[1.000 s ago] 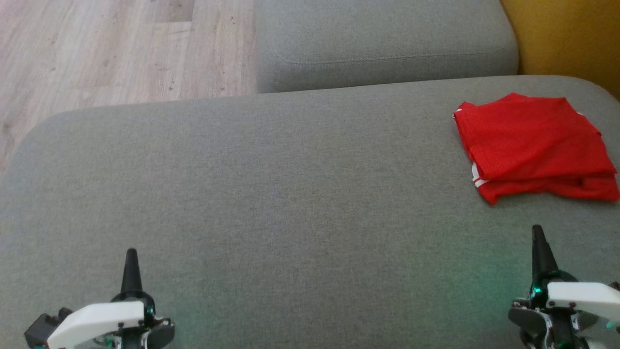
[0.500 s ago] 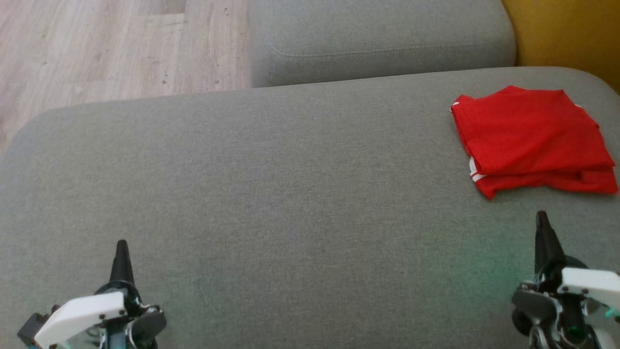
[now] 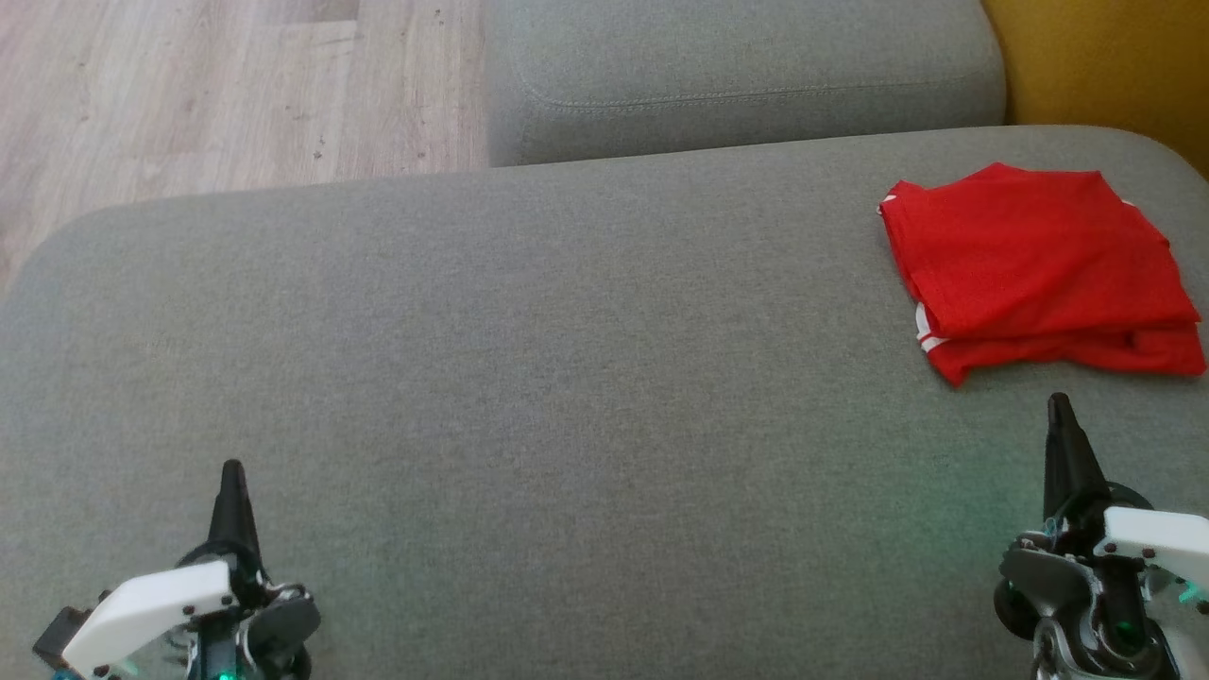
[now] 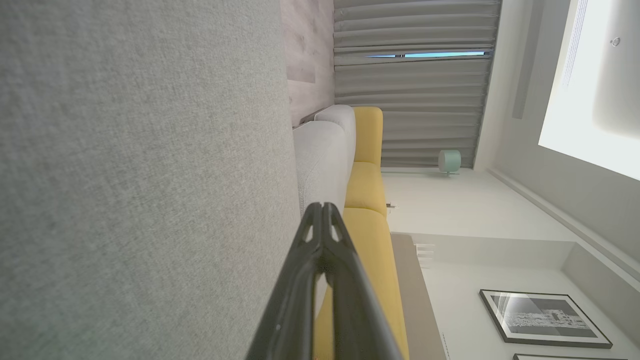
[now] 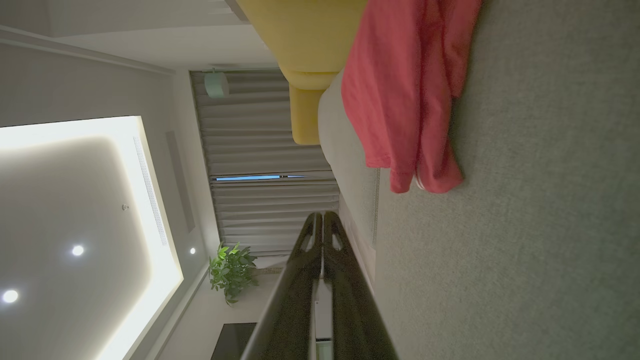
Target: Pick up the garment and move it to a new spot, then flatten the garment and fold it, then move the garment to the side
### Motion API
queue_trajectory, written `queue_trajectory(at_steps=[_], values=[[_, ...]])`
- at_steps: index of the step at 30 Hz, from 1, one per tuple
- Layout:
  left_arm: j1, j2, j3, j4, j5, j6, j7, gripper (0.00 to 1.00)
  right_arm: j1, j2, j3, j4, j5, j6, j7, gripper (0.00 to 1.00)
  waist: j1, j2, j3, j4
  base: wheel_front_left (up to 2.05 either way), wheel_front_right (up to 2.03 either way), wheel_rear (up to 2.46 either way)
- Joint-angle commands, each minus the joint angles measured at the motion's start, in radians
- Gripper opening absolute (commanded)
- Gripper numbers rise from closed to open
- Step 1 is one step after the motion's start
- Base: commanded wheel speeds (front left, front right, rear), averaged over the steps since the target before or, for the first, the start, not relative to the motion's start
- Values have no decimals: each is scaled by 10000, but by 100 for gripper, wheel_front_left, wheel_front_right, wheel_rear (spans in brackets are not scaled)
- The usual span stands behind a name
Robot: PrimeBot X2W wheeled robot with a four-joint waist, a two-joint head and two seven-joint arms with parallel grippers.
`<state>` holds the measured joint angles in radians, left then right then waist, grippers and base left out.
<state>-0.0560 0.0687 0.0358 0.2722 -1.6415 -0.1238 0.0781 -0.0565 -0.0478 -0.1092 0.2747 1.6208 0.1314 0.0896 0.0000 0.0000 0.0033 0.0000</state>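
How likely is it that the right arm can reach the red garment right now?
Probably yes. The right claw, shut, points toward the red garment lying just ahead on the grey cushion, with only bare fabric between them. It would need to open first.

- Across my head view I see a broad grey fabric seat (image 3: 567, 331), with a second grey cushion (image 3: 737, 76) behind it.
- Pale wood-plank floor (image 3: 189, 94) lies at the upper left.
- Yellow upholstery (image 3: 1105, 66) sits past the far right corner.
- Grey pleated curtains (image 4: 415, 90) cover the far wall, with a potted plant (image 5: 231, 270) near them.
- A recessed ceiling panel (image 5: 75, 200) glows, small spotlights beside it.
- A framed picture (image 4: 542, 317) hangs on a white wall.
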Motion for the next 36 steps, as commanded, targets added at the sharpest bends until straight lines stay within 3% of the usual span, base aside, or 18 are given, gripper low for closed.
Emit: queue_trajectory(at_steps=[1, 36], values=[[-488, 87, 403, -288, 15, -69, 48, 0, -494, -180, 168, -312, 56, -7, 64, 0, 0, 0, -1, 0, 0, 0, 0], [-499, -10, 540, -281, 129, -69, 158, 0, -502, -120, 82, -306, -16, -7, 133, 0, 0, 0, -1, 0, 0, 0, 0]])
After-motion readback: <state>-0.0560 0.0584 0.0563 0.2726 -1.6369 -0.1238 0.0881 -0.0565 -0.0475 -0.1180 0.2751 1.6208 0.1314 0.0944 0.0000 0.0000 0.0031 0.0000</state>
